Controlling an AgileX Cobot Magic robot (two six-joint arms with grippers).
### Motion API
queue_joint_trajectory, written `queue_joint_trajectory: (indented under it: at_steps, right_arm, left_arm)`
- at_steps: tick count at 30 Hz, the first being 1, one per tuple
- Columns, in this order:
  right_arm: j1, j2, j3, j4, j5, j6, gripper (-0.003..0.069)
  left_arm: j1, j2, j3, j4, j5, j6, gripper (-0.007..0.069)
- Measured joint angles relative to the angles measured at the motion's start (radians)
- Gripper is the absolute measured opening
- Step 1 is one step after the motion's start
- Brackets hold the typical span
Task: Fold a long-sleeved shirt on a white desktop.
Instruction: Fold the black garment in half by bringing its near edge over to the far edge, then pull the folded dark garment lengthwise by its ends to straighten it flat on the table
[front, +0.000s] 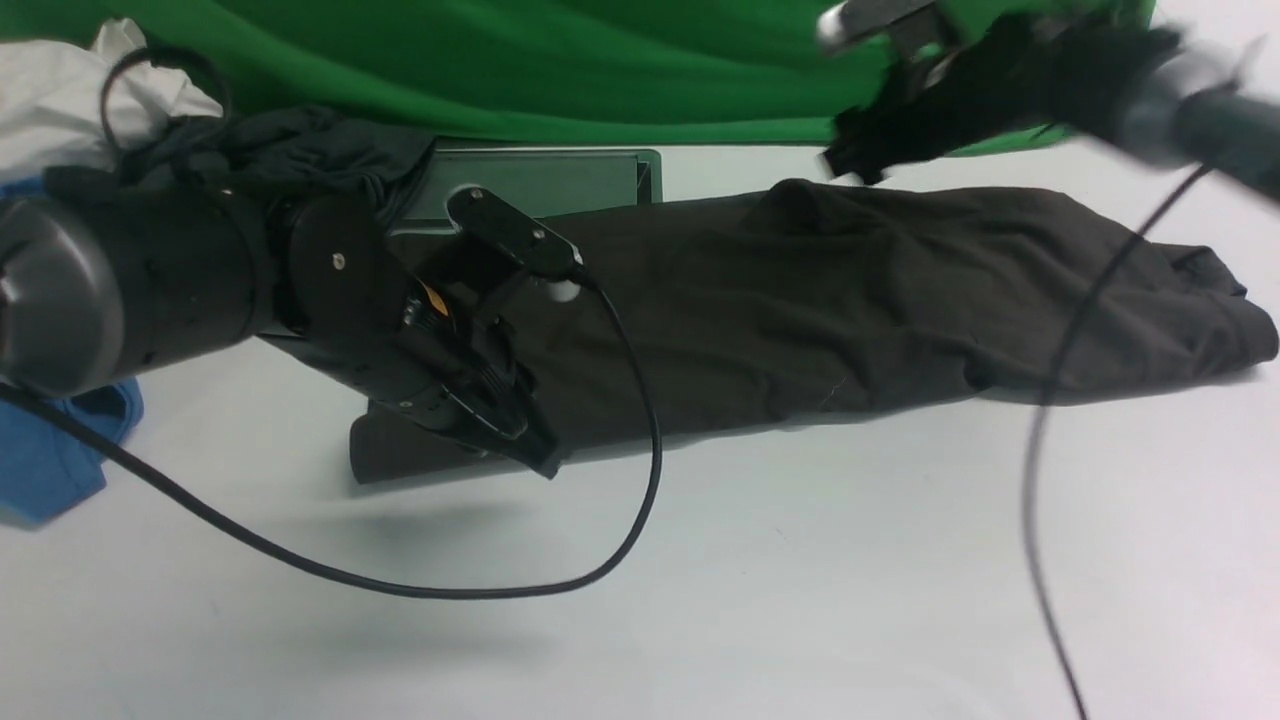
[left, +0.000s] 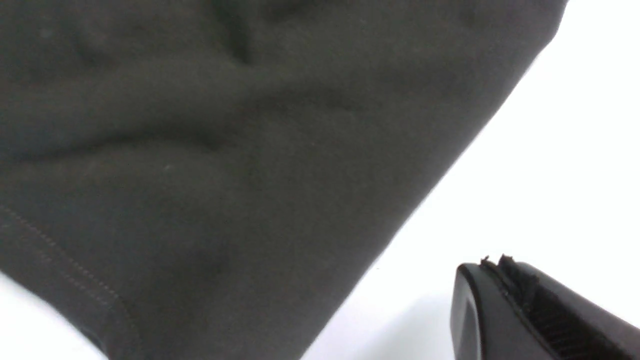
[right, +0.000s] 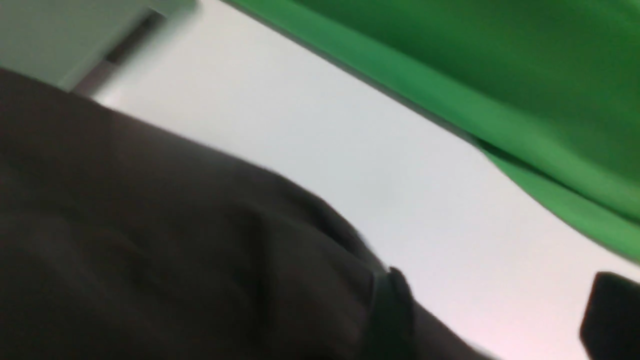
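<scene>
The long-sleeved shirt (front: 800, 300) lies as a long black-brown band across the white desktop (front: 800, 580), folded lengthwise, print hidden. My left gripper (front: 535, 455) hangs at the shirt's near left edge, shut. In the left wrist view its closed fingers (left: 505, 300) sit over bare desktop (left: 550, 150) beside the shirt's hem (left: 225, 175), with nothing between them. My right gripper (front: 845, 160) is blurred, raised above the shirt's far edge. In the right wrist view it (right: 500, 295) is open, one finger (right: 395, 300) against the shirt (right: 150, 225), the other over the desktop (right: 350, 150).
A green backdrop (front: 550, 60) hangs behind. A dark garment heap (front: 300, 150), white cloth (front: 50, 100) and a blue garment (front: 50, 460) sit at the left. A grey flat panel (front: 560, 180) lies behind the shirt. Cables (front: 640, 480) (front: 1040, 500) dangle over the desktop.
</scene>
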Motion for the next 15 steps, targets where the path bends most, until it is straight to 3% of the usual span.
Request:
queue_joint_trajectory:
  at_steps: [4, 9, 12, 15]
  right_arm:
    - [-0.113, -0.114, 0.006, -0.034, 0.213, 0.028, 0.0388]
    - [-0.286, -0.163, 0.07, -0.049, 0.446, 0.105, 0.0392]
    - [-0.359, -0.144, 0.154, -0.026, 0.46, 0.131, 0.0445]
    - [-0.387, -0.132, 0.234, 0.031, 0.372, 0.112, 0.0481]
  left_arm:
    - [0.0, -0.064, 0.0, -0.039, 0.003, 0.001, 0.0016]
    - [0.0, -0.131, 0.0, -0.05, 0.003, 0.004, 0.0016]
    - [0.0, -0.144, 0.0, -0.05, 0.003, 0.004, 0.0016]
    - [0.0, -0.144, 0.0, -0.05, 0.002, 0.004, 0.0016]
